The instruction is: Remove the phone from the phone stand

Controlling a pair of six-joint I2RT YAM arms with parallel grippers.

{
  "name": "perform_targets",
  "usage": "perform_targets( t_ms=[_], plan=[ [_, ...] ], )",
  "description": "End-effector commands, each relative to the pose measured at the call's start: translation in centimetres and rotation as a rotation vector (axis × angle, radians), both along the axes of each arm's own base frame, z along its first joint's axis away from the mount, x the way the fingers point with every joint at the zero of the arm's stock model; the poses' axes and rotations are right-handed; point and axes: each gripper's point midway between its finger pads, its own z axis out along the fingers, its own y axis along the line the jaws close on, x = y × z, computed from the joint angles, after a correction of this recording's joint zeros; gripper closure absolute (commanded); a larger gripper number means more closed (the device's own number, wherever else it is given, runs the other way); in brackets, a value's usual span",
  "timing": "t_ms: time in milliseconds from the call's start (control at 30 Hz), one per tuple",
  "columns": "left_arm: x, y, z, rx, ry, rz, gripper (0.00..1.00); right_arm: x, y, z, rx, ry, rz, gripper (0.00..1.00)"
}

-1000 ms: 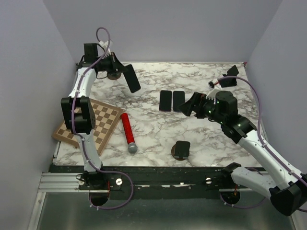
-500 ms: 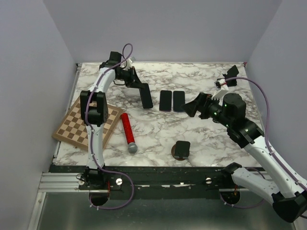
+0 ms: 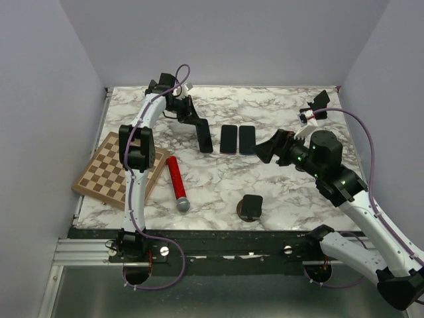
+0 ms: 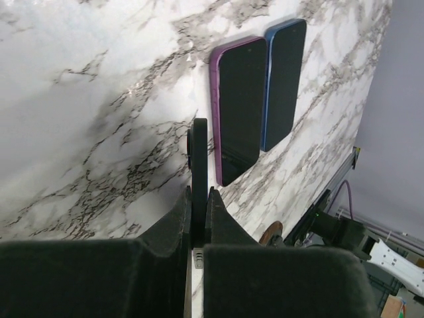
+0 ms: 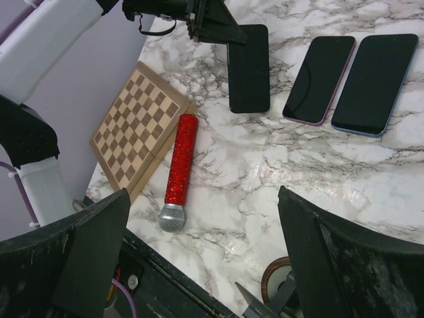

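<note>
Left arm stretched far across, left pincer [image 3: 197, 122] pinching the phone [image 3: 205, 138]; right pincer [image 5: 202, 252] spread wide

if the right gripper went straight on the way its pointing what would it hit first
Most likely bare table, between the microphone and the purple phone. The open right gripper aims down at the marble, though depth is hard to judge.

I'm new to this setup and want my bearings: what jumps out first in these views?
The left gripper grips a black phone just left of two phones lying flat mid-table. Nearer the front, a red microphone lies beside a chessboard, and the phone stand sits empty.
</note>
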Motion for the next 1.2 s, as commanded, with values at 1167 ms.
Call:
perform_targets(
  t_ms=[1167],
  plan=[
    [2.1,-2.7,-1.4,0.036,-0.008,0.051,0.67,-0.1,-0.8,0.9,-0.001,-0.054,-0.026,0.00]
  ],
)
